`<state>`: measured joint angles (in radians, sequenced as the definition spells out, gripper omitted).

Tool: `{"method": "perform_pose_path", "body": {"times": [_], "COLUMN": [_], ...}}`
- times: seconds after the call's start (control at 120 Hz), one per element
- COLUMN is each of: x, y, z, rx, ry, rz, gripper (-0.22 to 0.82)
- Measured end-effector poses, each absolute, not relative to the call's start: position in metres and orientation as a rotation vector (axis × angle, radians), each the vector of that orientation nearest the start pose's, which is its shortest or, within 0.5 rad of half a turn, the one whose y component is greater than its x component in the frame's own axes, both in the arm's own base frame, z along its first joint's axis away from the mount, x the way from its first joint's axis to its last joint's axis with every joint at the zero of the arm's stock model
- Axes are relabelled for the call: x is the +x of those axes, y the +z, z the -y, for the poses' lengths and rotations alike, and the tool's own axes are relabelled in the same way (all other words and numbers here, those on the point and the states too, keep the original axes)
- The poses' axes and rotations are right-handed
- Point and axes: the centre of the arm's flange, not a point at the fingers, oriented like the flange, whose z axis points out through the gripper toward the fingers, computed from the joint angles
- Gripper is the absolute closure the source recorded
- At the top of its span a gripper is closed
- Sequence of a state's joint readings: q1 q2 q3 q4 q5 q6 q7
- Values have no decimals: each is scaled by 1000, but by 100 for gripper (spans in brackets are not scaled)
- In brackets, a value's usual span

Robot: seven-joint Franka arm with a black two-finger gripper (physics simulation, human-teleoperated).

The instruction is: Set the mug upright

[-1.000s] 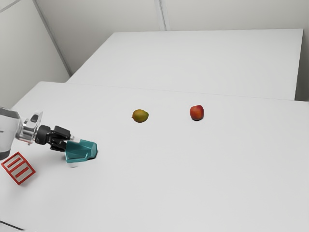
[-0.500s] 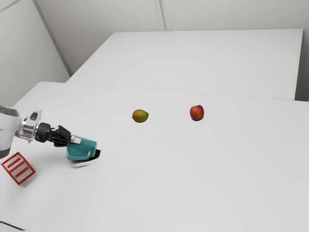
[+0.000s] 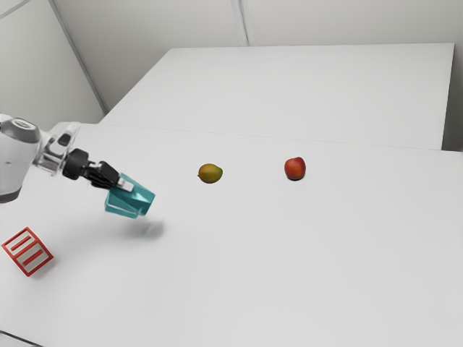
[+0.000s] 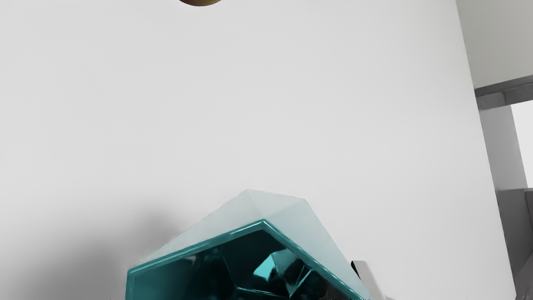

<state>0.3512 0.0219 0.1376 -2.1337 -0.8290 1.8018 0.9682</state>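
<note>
Mug, aloft and tilted: grip and handling.
The teal mug point(image 3: 138, 200) is left of centre in the exterior view, off the table point(image 3: 289, 267), its shadow apart below. The claw point(image 3: 122, 184) appears closed on it near the rim; in the wrist view, one fingertip point(image 4: 368, 277) sits by the outer wall, lower right of the frame, and the mouth faces the hand. Est. handling: light, rigid, glossy; smooth slanted facets may let it pivot or slip, and a hard drop could chip it. Best hold: a wall close to the rim, pads flat to a facet, base free to meet the table squarely.
</note>
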Motion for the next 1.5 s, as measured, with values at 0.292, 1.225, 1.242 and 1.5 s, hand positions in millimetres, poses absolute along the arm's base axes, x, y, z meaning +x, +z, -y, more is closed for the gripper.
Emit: {"method": "perform_pose_path", "body": {"times": [0.292,1.225,1.242,1.5], "x": [491,477,477,486], "y": [453,446,445,429], "z": [-130,1,1,8], "rx": [2593,3072,3075,3091], "ry": [186,106,113,194], "rz": [365,169,163,63], "gripper": [78,78,78,78]}}
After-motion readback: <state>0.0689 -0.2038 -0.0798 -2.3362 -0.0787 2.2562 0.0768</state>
